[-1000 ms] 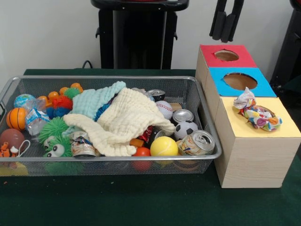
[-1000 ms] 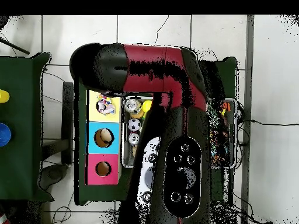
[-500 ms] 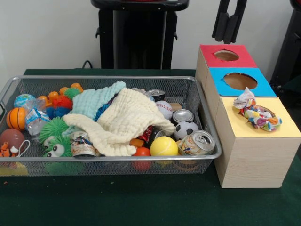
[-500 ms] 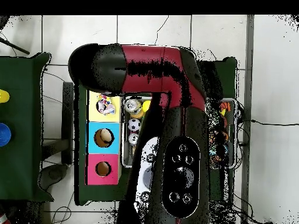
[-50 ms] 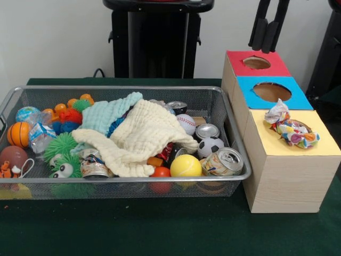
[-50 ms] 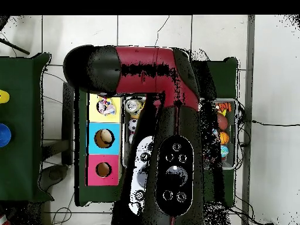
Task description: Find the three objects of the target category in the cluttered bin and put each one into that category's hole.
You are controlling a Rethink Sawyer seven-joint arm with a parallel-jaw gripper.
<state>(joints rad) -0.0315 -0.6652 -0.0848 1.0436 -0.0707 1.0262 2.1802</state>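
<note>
A crumpled multicoloured cloth [image 5: 290, 128] lies over the hole of the yellow-topped box [image 5: 325, 145]; the overhead view shows the same cloth [image 6: 106, 105]. In the wire bin [image 5: 133, 180] a cream cloth [image 5: 141, 136] is draped over the clutter, with a pale teal cloth [image 5: 106, 113] behind it. My gripper [image 5: 265, 48] hangs high at the top edge, above and behind the red-topped box [image 5: 242, 60]. It is open and holds nothing. In the overhead view the arm [image 6: 170, 117] hides the gripper and most of the bin.
Between red and yellow sits the blue-topped box [image 5: 246, 88]. The bin also holds cans [image 5: 226, 160], a yellow ball [image 5: 185, 166], a football [image 5: 211, 146], a baseball [image 5: 185, 122], spiky green toys [image 5: 61, 144] and a crumpled bottle [image 5: 40, 136].
In the front view the gripper has drifted right and slightly down. In the overhead view the arm has swung left, uncovering the bin's right end.
</note>
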